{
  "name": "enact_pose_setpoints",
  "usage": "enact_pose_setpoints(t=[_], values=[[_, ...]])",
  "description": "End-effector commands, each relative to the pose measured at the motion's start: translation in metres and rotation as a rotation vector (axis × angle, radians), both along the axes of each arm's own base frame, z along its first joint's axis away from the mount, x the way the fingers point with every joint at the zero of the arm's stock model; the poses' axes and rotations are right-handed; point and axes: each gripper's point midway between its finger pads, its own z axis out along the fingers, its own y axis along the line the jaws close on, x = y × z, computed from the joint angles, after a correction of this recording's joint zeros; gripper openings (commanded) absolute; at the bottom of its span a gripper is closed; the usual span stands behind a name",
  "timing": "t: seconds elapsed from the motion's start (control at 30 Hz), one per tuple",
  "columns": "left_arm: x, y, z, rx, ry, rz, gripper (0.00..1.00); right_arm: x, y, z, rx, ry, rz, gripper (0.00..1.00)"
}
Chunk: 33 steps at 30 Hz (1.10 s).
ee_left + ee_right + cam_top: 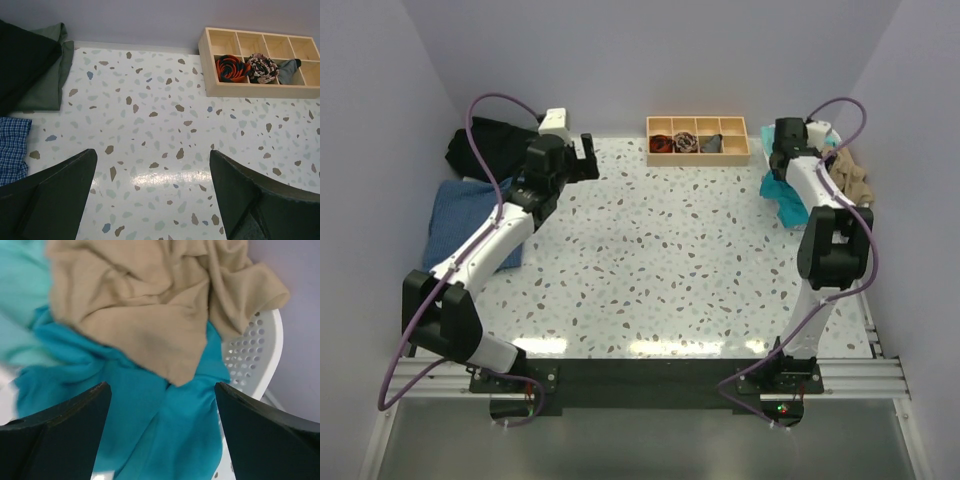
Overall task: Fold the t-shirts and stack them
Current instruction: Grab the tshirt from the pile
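Note:
My right gripper (779, 166) is open and empty at the far right, just above a crumpled teal t-shirt (786, 203). In the right wrist view my fingers (65, 415) straddle the teal t-shirt (150, 410) without touching it, and a tan-beige t-shirt (145, 305) lies over its upper part. The tan-beige t-shirt (850, 180) hangs from the basket. My left gripper (586, 158) is open and empty over bare table (152, 155). A black t-shirt (485, 150) and a denim-blue t-shirt (460, 215) lie folded at the far left.
A white perforated laundry basket (255, 355) stands at the right wall behind the shirts. A wooden compartment tray (698, 138) with small rolled items sits at the back centre, and also shows in the left wrist view (260, 87). Dark and green cloth (45, 80) and blue plaid cloth (12, 147) lie left.

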Motion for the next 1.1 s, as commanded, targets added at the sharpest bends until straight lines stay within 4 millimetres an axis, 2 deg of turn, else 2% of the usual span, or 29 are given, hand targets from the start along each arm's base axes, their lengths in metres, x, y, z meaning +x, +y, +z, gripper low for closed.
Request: enact_pose_setpoints(t=[0.0, 0.2, 0.33, 0.5, 0.57, 0.6, 0.63, 0.67, 0.73, 0.77, 0.8, 0.83, 0.87, 0.9, 0.93, 0.97, 1.07], values=[[0.006, -0.010, 0.018, -0.008, -0.046, -0.054, 1.00, 0.006, -0.041, -0.016, 0.141, -0.071, -0.104, 0.86], [0.012, -0.019, 0.007, -0.001, -0.024, -0.097, 1.00, 0.016, -0.066, -0.028, 0.170, -0.095, -0.135, 0.84], [0.018, -0.028, 0.000, -0.002, 0.000, -0.132, 1.00, 0.028, -0.072, -0.056, 0.235, -0.062, -0.114, 0.82], [0.021, -0.035, -0.011, -0.003, 0.035, -0.162, 1.00, 0.041, -0.075, -0.067, 0.274, -0.075, -0.095, 0.58], [0.022, -0.036, -0.013, -0.001, 0.044, -0.164, 1.00, 0.046, -0.077, -0.072, 0.275, -0.072, -0.092, 0.57], [0.024, -0.037, -0.014, 0.003, 0.045, -0.167, 1.00, 0.047, -0.077, -0.075, 0.279, -0.064, -0.091, 0.52], [0.023, -0.036, -0.015, 0.007, 0.055, -0.167, 1.00, 0.049, -0.078, -0.074, 0.276, -0.067, -0.094, 0.44], [0.024, -0.037, -0.016, 0.011, 0.061, -0.168, 1.00, 0.050, -0.079, -0.074, 0.273, -0.070, -0.094, 0.27], [0.025, -0.035, -0.014, 0.019, 0.059, -0.162, 1.00, 0.056, -0.079, -0.063, 0.266, -0.109, -0.074, 0.07], [0.026, -0.035, -0.014, 0.020, 0.058, -0.159, 1.00, 0.052, -0.076, -0.064, 0.263, -0.101, -0.057, 0.00], [0.028, -0.034, -0.012, 0.022, 0.053, -0.152, 1.00, 0.058, -0.076, -0.038, 0.246, -0.179, -0.033, 0.00], [0.028, -0.034, -0.011, 0.021, 0.053, -0.153, 1.00, 0.057, -0.073, -0.027, 0.235, -0.210, -0.015, 0.00], [0.029, -0.035, -0.011, 0.022, 0.055, -0.153, 1.00, 0.049, -0.067, -0.032, 0.227, -0.195, 0.002, 0.00], [0.031, -0.036, -0.011, 0.019, 0.056, -0.159, 1.00, 0.049, -0.066, 0.000, 0.204, -0.270, 0.018, 0.01], [0.031, -0.038, -0.011, 0.017, 0.056, -0.164, 1.00, 0.045, -0.064, 0.008, 0.191, -0.286, 0.022, 0.04], [0.032, -0.039, -0.011, 0.015, 0.058, -0.168, 1.00, 0.036, -0.060, 0.004, 0.188, -0.276, 0.025, 0.07], [0.033, -0.045, -0.011, -0.001, 0.062, -0.193, 1.00, 0.023, -0.051, 0.030, 0.161, -0.341, 0.046, 0.17]])
